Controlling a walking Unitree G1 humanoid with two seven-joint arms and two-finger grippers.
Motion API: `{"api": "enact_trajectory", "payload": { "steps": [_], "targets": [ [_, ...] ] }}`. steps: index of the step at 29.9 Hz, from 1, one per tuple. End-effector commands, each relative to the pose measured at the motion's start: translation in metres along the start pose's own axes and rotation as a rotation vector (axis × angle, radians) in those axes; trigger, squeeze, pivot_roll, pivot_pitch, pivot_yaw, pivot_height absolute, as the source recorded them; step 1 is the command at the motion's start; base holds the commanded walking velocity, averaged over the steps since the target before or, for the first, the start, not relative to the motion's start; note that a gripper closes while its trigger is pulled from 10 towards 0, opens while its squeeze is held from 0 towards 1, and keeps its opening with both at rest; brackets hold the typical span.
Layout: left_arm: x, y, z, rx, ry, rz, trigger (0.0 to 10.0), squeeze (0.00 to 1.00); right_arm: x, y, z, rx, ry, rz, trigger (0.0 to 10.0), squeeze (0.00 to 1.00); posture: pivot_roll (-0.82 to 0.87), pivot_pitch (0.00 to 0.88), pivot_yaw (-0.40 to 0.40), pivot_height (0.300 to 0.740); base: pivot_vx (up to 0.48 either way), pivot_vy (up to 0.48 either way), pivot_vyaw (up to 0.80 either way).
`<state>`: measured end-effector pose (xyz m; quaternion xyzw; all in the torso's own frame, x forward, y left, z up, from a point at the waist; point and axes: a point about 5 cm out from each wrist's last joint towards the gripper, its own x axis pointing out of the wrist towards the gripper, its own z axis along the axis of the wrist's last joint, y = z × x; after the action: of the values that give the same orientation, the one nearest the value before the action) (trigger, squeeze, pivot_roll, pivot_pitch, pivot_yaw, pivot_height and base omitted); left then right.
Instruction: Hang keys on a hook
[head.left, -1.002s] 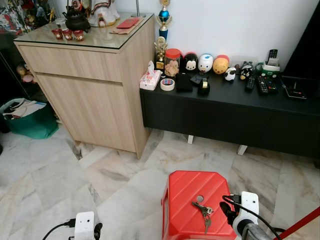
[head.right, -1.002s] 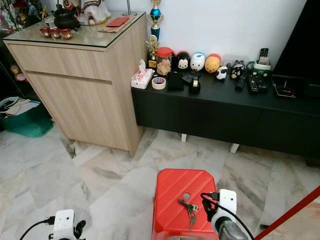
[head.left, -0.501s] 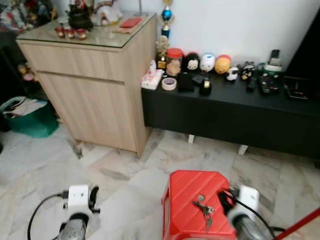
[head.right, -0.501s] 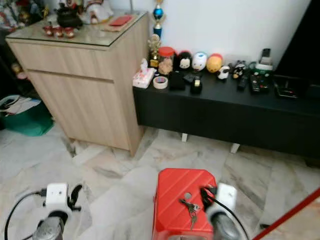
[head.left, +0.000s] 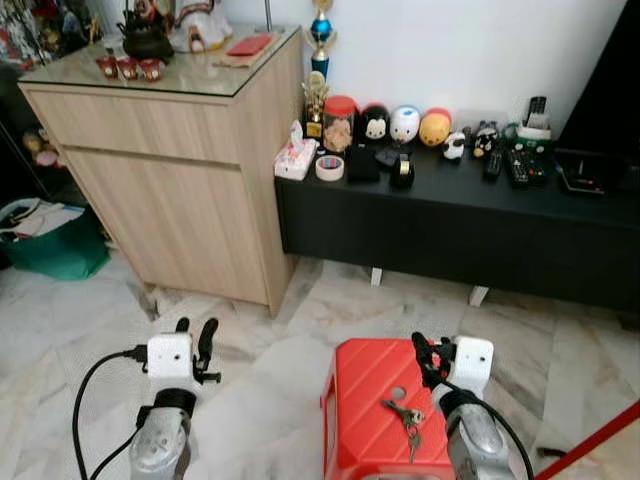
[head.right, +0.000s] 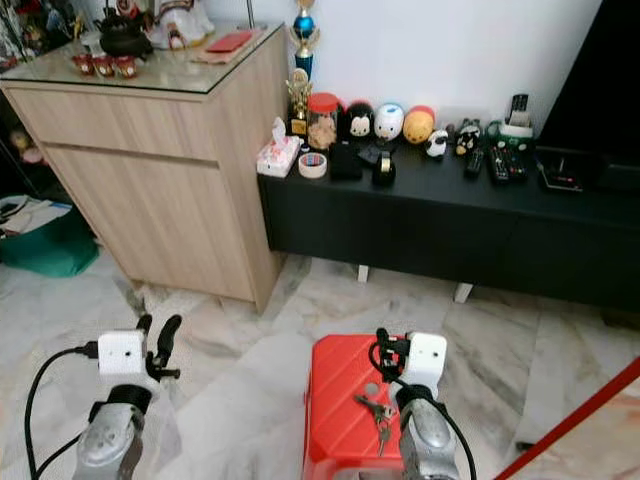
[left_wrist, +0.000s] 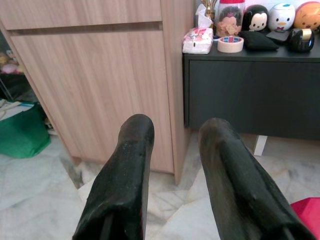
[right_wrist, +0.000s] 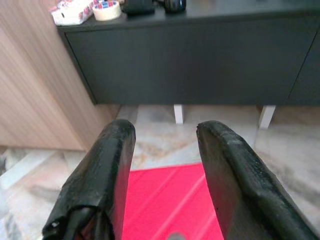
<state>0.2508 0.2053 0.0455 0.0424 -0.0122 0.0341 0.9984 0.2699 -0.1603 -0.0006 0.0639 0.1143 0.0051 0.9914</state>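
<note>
Hovering by keys (head.left: 406, 418): right pincer (head.left: 428, 357)

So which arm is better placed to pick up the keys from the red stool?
The right one. The right gripper hangs open above the far edge of the stool, close to the keys. The left gripper is also open but sits over bare floor, well off to the stool's left.
</note>
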Motion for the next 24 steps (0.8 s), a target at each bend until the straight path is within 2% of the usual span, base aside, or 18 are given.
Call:
{"api": "enact_trajectory", "payload": {
  "steps": [1,6,12,24],
  "targets": [
    [-0.005,0.003,-0.003,0.009,0.029,-0.003,10.0,0.00,0.000,0.001,0.004,-0.046,-0.022,0.000,10.0,0.00,0.03,0.000,-0.009,0.740,0.000,0.000,0.00],
    [-0.010,0.008,-0.002,0.019,0.039,-0.005,10.0,0.00,0.000,0.000,0.005,-0.082,-0.020,-0.002,10.0,0.00,0.03,0.000,-0.004,0.740,0.000,0.000,0.00],
    [0.001,0.009,0.007,0.025,0.024,-0.006,10.0,0.00,-0.001,-0.002,-0.001,-0.111,0.041,-0.026,10.0,0.00,0.03,0.000,-0.001,0.740,0.000,0.000,0.00],
    [0.001,0.007,0.009,0.032,0.030,-0.006,10.0,0.00,0.001,0.002,-0.001,-0.114,0.067,-0.008,10.0,0.00,0.04,0.000,-0.006,0.670,0.000,0.000,0.00]
  ]
}}
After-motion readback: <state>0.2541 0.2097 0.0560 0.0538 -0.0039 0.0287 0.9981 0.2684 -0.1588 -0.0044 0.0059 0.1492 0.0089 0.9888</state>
